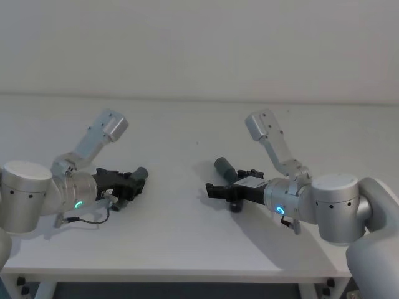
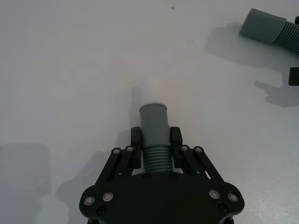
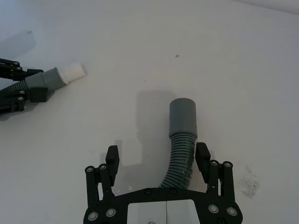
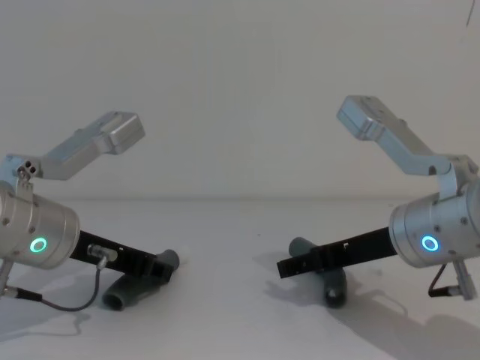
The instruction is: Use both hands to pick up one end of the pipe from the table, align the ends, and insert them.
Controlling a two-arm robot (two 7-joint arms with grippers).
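Two pieces of the pipe lie low over the white table [image 1: 187,131]. My left gripper [image 2: 155,137] is shut on the left piece [image 2: 154,122] near its end, where the smooth cuff meets the ribs. Its paler grey end with a whitish tip [image 3: 70,72] points toward the other arm. In the head view that left gripper [image 1: 138,182] sits at the table's left. My right gripper [image 3: 157,156] is open and straddles the right piece [image 3: 182,135], whose ribbed part lies close to one finger [image 3: 202,154]. Its dark grey socket end [image 3: 182,114] sticks out past the fingertips. The right gripper [image 1: 212,190] sits right of centre.
A wide stretch of bare table separates the two pipe ends. The table's front edge [image 1: 187,274] runs just below both arms. A plain pale wall [image 4: 240,90] stands behind the table.
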